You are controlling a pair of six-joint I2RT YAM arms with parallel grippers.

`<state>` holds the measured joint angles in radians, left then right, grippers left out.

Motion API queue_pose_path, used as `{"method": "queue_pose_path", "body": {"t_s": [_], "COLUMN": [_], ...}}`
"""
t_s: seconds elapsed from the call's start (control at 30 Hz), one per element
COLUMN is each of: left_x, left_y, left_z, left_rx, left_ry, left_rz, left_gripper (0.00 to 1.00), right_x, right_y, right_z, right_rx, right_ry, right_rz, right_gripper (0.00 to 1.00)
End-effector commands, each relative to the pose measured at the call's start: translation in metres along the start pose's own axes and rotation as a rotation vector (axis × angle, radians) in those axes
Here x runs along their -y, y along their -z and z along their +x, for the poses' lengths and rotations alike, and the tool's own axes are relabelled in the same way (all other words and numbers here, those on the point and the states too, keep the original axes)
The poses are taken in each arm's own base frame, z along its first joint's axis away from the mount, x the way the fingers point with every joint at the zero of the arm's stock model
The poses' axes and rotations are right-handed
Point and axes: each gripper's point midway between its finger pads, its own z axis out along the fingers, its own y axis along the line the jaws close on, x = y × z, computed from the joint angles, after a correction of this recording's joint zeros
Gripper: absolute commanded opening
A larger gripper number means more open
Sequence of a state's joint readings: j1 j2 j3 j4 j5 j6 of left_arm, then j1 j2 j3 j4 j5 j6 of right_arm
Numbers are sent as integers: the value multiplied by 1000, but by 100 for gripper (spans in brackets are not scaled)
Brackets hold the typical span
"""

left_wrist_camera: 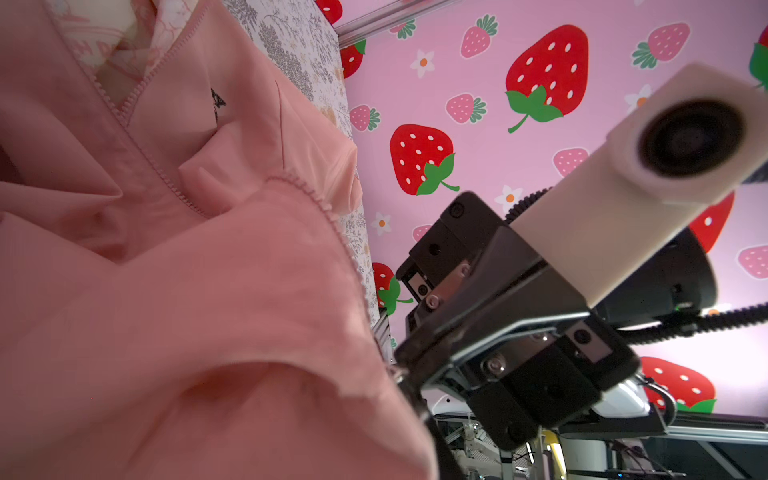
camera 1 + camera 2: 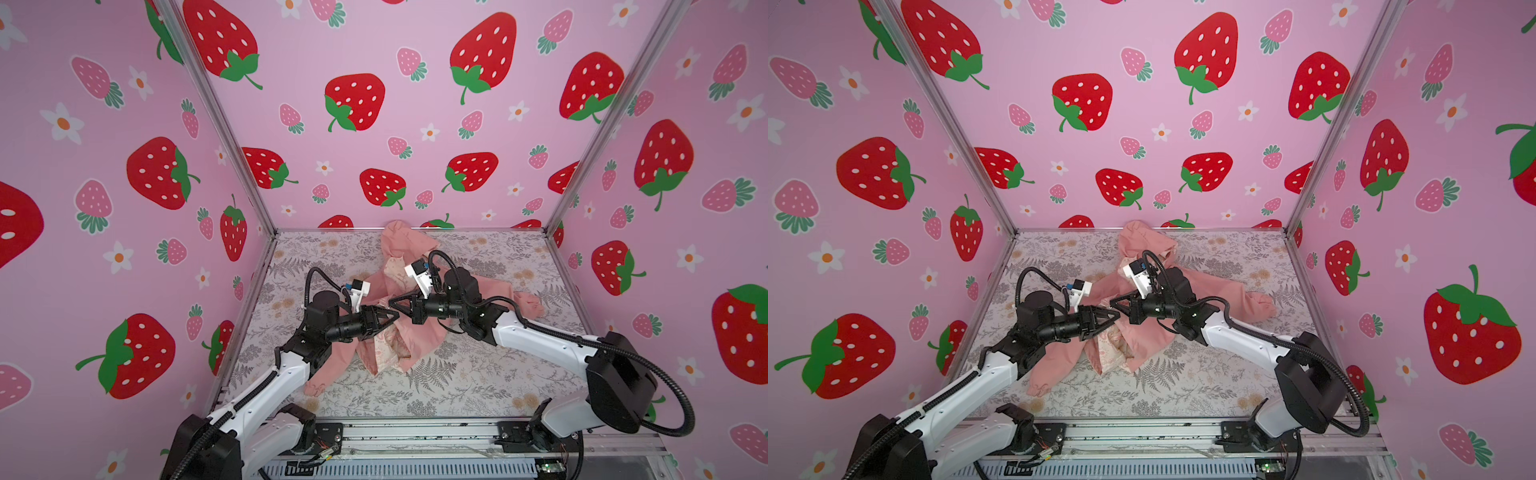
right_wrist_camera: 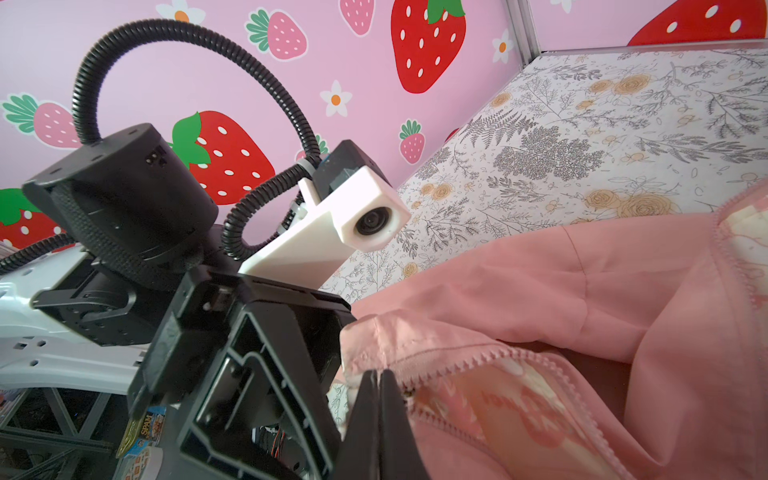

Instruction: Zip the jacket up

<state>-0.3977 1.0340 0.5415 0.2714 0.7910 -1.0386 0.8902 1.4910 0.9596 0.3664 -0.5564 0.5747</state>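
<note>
Right claw (image 3: 380, 378), fully closed, pinches front edge of jacket (image 3: 540, 291).

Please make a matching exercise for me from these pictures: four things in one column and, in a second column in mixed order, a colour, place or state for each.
Column 1
1. jacket lining
2. table cover
3. right gripper
4. hood

Column 2
a. shut on the jacket, at its zipper edge
b. cream with pink print
c. at the far end, by the back wall
d. grey ferns and beige flowers

Pairs: 1-b, 2-d, 3-a, 4-c
</note>
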Motion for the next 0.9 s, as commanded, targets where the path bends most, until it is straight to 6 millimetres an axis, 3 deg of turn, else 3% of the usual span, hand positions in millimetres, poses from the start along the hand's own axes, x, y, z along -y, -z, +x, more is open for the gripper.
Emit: {"method": "queue_pose_path", "body": {"t_s": [0.0,0.1,0.53,0.87], "left_x": [15,12,10,13], "left_y": [-1,-1,5,10], "left_z": [-11,-9,-4,-1], "left_rx": [18,13,21,24], "left_ry": [-49,-47,-57,-63], "left_rz": [17,12,-4,9], "left_gripper": [18,0,0,0], "right_x": [-7,-2,56,68], "right_y": [-2,-1,12,18], "right_z": [-15,-13,4,0], "right_rx": [41,39,51,65], "right_ry": [32,34,11,16], "right_rz": [-9,17,307,386], "right_gripper": [0,0,0,0]}}
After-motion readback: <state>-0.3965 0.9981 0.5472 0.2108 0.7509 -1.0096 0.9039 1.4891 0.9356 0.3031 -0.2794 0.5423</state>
